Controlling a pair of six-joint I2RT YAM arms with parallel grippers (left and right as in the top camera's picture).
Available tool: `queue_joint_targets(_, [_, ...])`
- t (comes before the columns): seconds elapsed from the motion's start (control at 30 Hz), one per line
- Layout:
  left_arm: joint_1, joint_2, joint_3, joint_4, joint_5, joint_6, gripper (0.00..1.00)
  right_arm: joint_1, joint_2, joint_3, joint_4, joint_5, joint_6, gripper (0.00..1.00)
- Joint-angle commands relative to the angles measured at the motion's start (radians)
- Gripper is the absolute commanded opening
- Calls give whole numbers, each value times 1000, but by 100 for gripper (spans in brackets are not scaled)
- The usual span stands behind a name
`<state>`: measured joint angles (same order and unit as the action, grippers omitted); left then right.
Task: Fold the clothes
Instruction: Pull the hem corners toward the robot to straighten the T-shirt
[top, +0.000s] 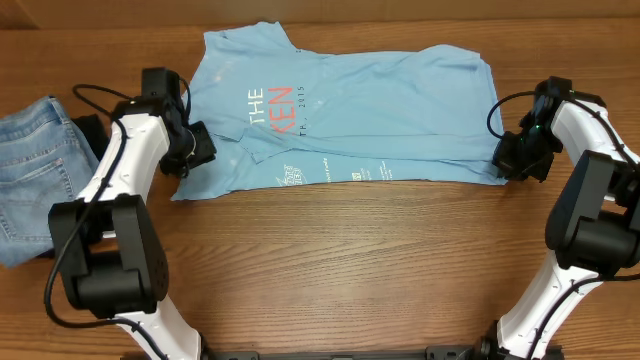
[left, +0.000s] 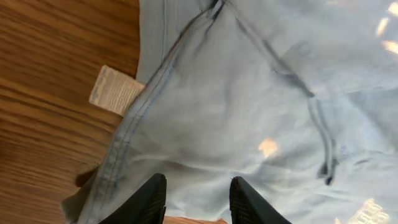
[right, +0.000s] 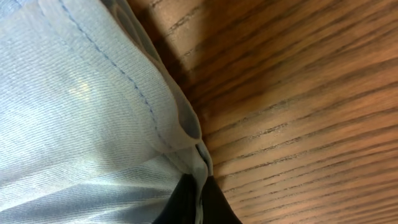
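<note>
- On wooden table (top: 330, 260), upper middle: shirt (top: 400, 110), spread flat, partly folded.
- At shirt's left hem: left gripper (left: 196, 186), fingers spread over cloth.
- At right edge: right gripper (right: 198, 194), pinching shirt's seam.
- Far left: jeans (top: 30, 170).

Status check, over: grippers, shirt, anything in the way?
Left gripper, jaws open over T-shirt left edge. Right gripper shut on its right edge. Jeans lie left, apart from the T-shirt.
</note>
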<state>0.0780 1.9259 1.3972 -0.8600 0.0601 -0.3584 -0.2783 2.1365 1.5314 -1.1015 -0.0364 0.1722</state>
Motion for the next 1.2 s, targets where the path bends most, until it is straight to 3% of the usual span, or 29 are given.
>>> queue_joint_targets(0.0, [-7,98,-61,-5,12,22,34,-14,18,-33,-31,43,7,4])
queue_joint_targets(0.33, [-6,195,-144,-203,-19,21,33,-24,18,-34,-197,47,11,8])
queue_joint_targets(0.57, [-5,195,-360,-193,-16,14,39,-32,18,-76,-340,101,53,9])
queue_joint_targets(0.8, [-5,195,-436,-216,-19,14,36,-32,18,-298,-216,114,127,9])
queue_joint_targets(0.93, [-5,195,-447,-236,-15,14,27,-34,18,-301,-204,114,142,9])
queue_joint_targets(1.17, [13,137,-279,-310,-149,-19,31,-60,-53,-195,-212,89,167,9])
